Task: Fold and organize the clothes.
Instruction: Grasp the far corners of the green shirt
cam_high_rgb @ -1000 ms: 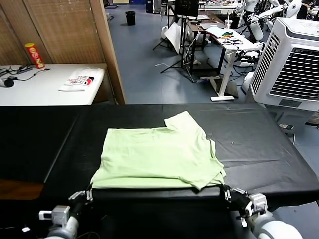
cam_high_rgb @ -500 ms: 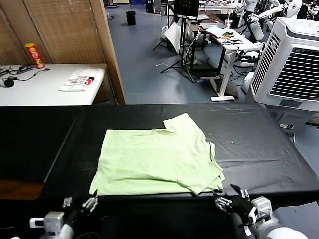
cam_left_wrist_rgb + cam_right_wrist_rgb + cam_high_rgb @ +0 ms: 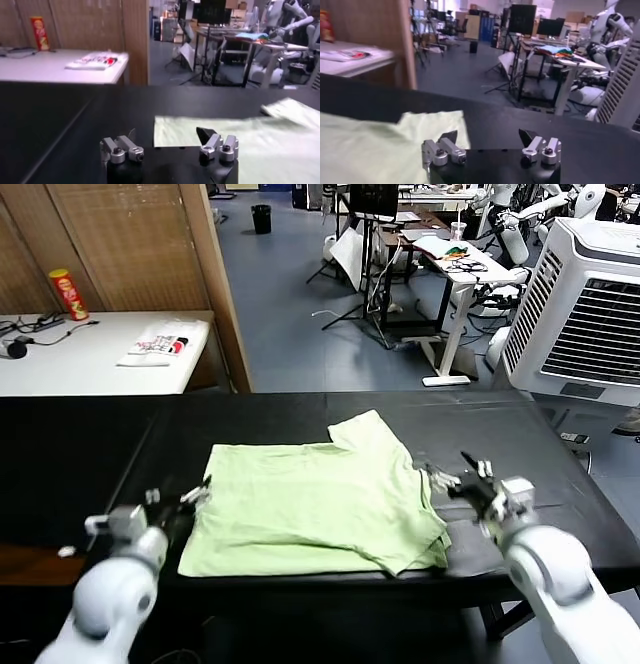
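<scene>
Both grippers are spread wide and carrying nothing. The left gripper [image 3: 196, 493] hangs just off the T-shirt's [image 3: 315, 504] left edge, its fingertips [image 3: 215, 145] pointing in toward the cloth, and the wrist view shows the pale green hem lying right ahead of them. Over on the other side, the right gripper [image 3: 452, 478] matches it, jaws gaping, poised just beside the shirt's right edge where the sleeve bunches up; its own wrist camera has the green fabric [image 3: 385, 145] spreading out past the fingers.

So the shirt sits between the two of them, lying flat on the black table [image 3: 520, 444], a little nearer its front edge than its back one and roughly midway between the sides. It looks already doubled over, with layered edges showing along the front and one sleeve poking toward the back edge. Its long axis runs side to side, gripper to gripper.

Neither arm looks closer; each has its own end to take. I'd guess the next fold brings the back edge toward the front.
</scene>
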You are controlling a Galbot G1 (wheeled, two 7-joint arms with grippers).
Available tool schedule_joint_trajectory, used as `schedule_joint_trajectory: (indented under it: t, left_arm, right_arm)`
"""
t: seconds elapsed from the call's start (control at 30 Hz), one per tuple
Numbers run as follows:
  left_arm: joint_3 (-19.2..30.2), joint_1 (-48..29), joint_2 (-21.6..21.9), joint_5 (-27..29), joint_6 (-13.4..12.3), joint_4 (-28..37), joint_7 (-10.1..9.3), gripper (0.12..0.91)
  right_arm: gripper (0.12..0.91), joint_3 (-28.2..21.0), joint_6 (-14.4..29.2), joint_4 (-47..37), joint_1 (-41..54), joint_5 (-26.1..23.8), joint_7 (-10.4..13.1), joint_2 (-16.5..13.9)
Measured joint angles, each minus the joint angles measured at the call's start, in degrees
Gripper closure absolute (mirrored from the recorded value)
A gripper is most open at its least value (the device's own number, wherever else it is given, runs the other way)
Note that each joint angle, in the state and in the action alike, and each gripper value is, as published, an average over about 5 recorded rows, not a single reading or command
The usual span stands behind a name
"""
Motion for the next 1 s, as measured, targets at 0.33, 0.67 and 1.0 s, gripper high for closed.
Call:
schedule_joint_trajectory:
  t: [0.33, 0.67, 1.0]
  left_arm:
    - [7.1, -14.8, -0.4, -3.3, 4.0, 16.4, 2.31, 0.232]
    - [7.8, -16.6, -0.3, -2.6, 5.0, 21.0, 2.45, 0.232]
    - [7.3, -15.8, -0.5, -2.5, 5.6, 21.5, 3.59, 0.296]
  right_arm:
    - [0.227, -6.9, -3.3, -19.6, 14.1, -0.2, -4.0, 7.7]
    - [0.227, -10.0, -0.4, -30.8, 20.1, -5.7, -7.3, 12.4]
    - [0.417, -9.9, -0.1, -35.9, 21.8, -6.0, -7.7, 14.9]
